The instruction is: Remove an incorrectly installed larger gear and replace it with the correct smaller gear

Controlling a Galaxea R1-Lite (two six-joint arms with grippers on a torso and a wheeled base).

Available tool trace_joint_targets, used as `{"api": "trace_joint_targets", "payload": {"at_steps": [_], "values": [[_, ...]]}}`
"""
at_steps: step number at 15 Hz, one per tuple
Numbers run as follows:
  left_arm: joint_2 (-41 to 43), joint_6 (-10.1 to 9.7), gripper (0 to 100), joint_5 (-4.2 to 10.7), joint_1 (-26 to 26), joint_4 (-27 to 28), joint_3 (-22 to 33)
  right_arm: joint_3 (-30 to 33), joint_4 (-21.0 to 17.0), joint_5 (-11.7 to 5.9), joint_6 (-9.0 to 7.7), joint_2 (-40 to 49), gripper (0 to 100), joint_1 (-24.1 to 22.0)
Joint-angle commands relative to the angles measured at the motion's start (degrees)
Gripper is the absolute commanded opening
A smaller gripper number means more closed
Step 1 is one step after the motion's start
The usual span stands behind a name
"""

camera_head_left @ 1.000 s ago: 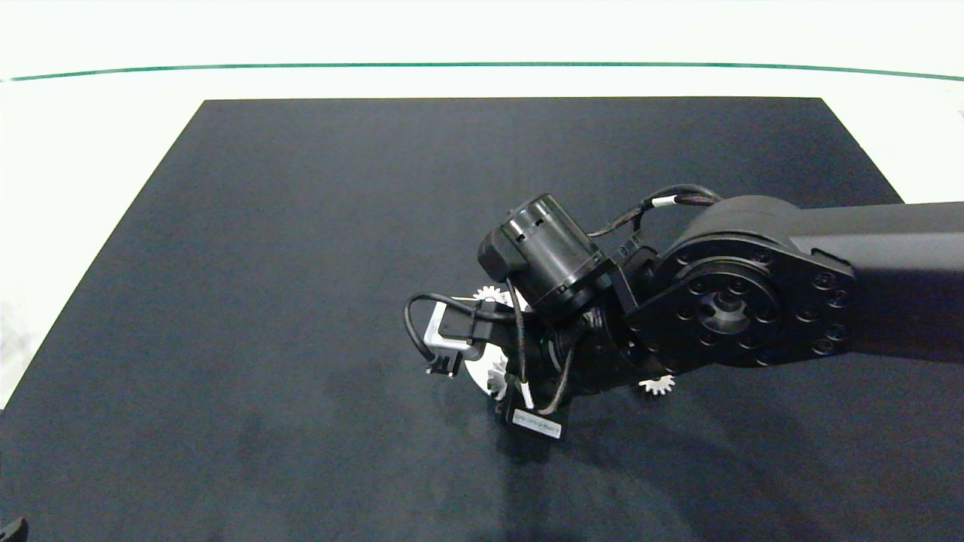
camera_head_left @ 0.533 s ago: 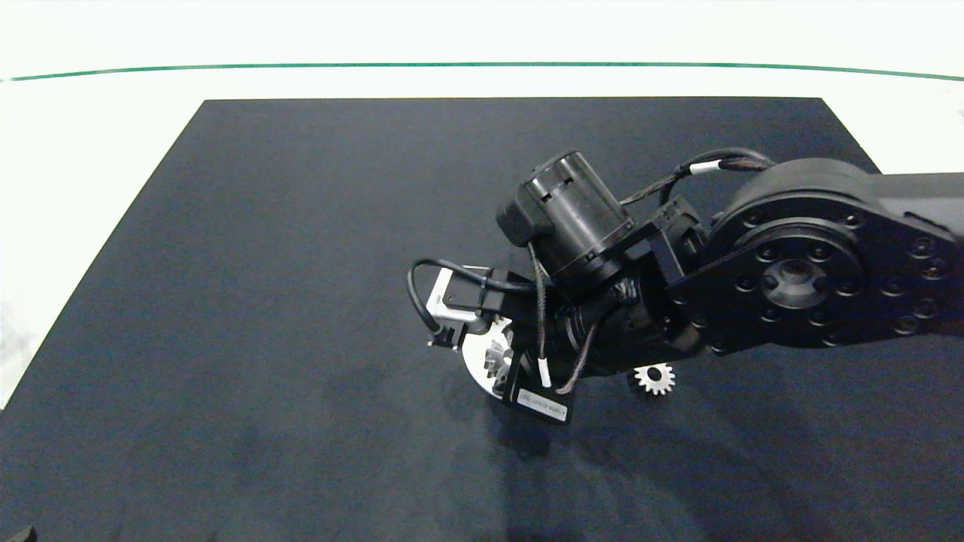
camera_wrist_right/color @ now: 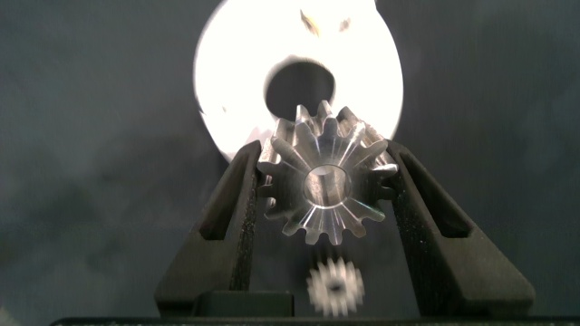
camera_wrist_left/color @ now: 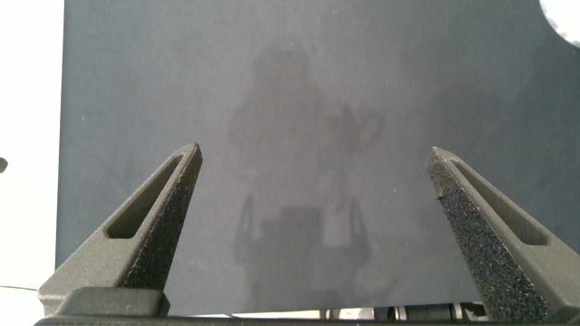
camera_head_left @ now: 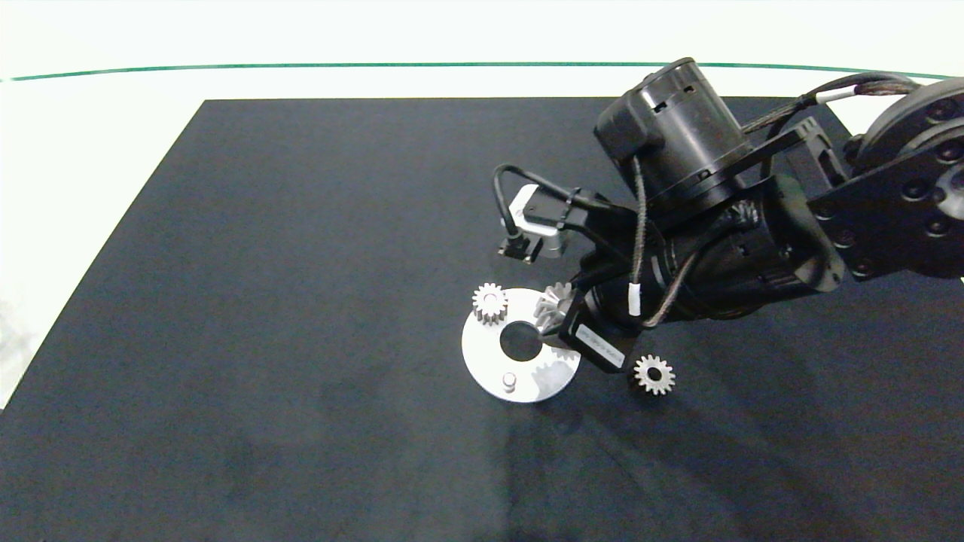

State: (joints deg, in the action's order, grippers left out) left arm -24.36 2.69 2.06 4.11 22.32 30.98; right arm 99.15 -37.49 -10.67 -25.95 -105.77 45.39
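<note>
Right now the right pincer (camera_wrist_right/color: 323, 195) grips the larger gear (camera_wrist_right/color: 324, 186) between its fingers, lifted just above the round silver plate (camera_head_left: 489, 361) at the plate's three o'clock edge. One small gear (camera_head_left: 489, 302) sits on the plate at eleven o'clock, and a bare peg (camera_head_left: 509, 380) stands at six. The smaller gear (camera_head_left: 653, 374) lies on the dark counter (camera_head_left: 263, 301), off at the plate's four o'clock. The left pincer (camera_wrist_left/color: 317, 226) hangs wide apart over bare counter.

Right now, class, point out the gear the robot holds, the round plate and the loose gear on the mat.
Held gear (camera_wrist_right/color: 326, 177), right wrist view, hub.
Round plate (camera_head_left: 489, 354), head view, bare face.
Loose gear (camera_head_left: 653, 374), head view, centre.
</note>
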Motion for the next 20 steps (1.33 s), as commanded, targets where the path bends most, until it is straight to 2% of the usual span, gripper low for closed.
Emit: {"api": "trace_joint_targets", "payload": {"at_steps": [1, 10, 12, 13, 15, 17, 20], "values": [[0.80, 0.03, 100, -0.04, 0.02, 0.09, -0.57, -1.41, -1.45, -0.14, 2.31, 3.46, 31, -5.22], [1.33, 0.73, 100, -0.04, 0.02, 0.09, -0.57, -3.52, -1.10, 0.65, 3.01, 2.32, 31, -20.69], [1.42, 0.82, 100, -0.04, 0.02, 0.09, -0.57, -3.43, -0.66, 0.91, 3.89, 1.44, 31, -22.62], [1.51, 0.82, 100, -0.04, 0.02, 0.09, -0.65, -3.52, 1.36, 0.82, 5.30, 0.30, 31, -24.03], [1.59, 0.82, 100, -0.04, 0.02, 0.18, -0.74, -3.43, 2.77, 0.65, 7.85, -0.76, 31, -24.56], [1.59, 0.91, 100, -0.04, 0.02, 0.18, -1.01, -3.17, 4.44, 0.65, 9.61, -1.55, 31, -24.47], [2.30, 1.09, 100, -0.04, 0.02, 0.18, -1.45, -3.35, 8.22, 0.65, 10.66, -2.43, 31, -24.20]]}}
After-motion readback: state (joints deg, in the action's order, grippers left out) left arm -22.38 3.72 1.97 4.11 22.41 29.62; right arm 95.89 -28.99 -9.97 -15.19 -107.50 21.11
